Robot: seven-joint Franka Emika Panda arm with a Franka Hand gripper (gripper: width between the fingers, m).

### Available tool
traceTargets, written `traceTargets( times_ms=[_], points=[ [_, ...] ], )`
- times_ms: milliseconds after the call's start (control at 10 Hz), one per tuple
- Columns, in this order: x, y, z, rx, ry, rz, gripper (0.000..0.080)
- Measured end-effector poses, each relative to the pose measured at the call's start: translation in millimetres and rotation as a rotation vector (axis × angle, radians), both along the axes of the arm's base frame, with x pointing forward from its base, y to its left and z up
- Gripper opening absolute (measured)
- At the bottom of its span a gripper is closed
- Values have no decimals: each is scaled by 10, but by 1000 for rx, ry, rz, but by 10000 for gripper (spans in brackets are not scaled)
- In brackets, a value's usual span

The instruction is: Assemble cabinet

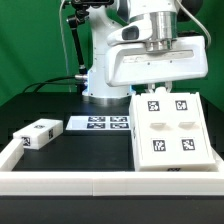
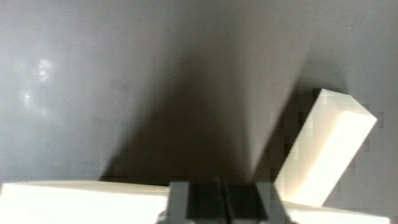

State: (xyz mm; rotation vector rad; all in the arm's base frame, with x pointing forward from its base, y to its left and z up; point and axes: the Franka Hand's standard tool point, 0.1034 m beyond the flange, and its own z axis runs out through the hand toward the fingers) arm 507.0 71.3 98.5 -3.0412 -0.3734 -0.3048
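Note:
The cabinet (image 1: pixel 170 135) is a large white box with several square tags, tipped up at a steep slant on the black table at the exterior view's right. A small white tagged block (image 1: pixel 35 135) lies at the exterior view's left. My gripper (image 1: pixel 156 90) hangs just over the cabinet's far edge. In the wrist view its dark fingers (image 2: pixel 199 200) stand pressed together with nothing between them. A white slab edge (image 2: pixel 324 140) and a white surface (image 2: pixel 80 203) flank them; I cannot tell which pieces these are.
The marker board (image 1: pixel 100 123) lies flat between the block and the cabinet. A long white border rail (image 1: pixel 90 182) runs along the near side and turns up the exterior view's left. The robot base (image 1: pixel 100 70) stands behind.

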Motion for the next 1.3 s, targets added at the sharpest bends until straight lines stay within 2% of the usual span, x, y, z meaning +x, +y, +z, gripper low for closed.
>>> traceTargets(
  times_ms=[500, 700, 1000, 1300],
  points=[
    [147, 23, 191, -1, 18, 6, 2],
    [212, 32, 232, -2, 17, 17, 2],
    [202, 32, 223, -2, 19, 17, 2],
    [306, 45, 348, -2, 54, 21, 2]
  ],
)
